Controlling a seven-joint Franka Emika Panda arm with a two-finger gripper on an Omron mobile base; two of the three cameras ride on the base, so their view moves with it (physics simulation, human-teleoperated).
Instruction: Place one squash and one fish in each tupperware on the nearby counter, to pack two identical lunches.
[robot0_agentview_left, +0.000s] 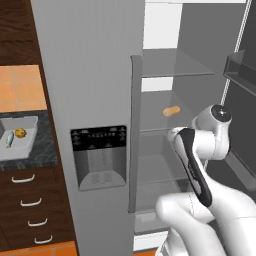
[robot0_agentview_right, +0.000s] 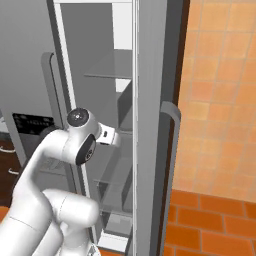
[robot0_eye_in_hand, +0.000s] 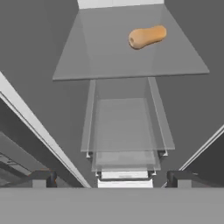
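Open grey fridge compartment (robot0_agentview_left: 195, 45) gives free room above clear glass shelf (robot0_eye_in_hand: 131, 61) w/ tan oblong squash (robot0_eye_in_hand: 147, 36) lying alone. Closed grey fridge door w/ vertical handle (robot0_agentview_left: 135, 135) blocks left; dark open door (robot0_agentview_left: 245, 75) bounds right.

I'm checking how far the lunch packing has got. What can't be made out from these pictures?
- Second tupperware: the left base view shows one tupperware holding a fish and a squash; the counter is cut off by the left edge.
- Second fish: no view settles where it lies.
- Fridge interior: the door hides most shelves in the right base view.
- The other squash lies on a glass shelf.
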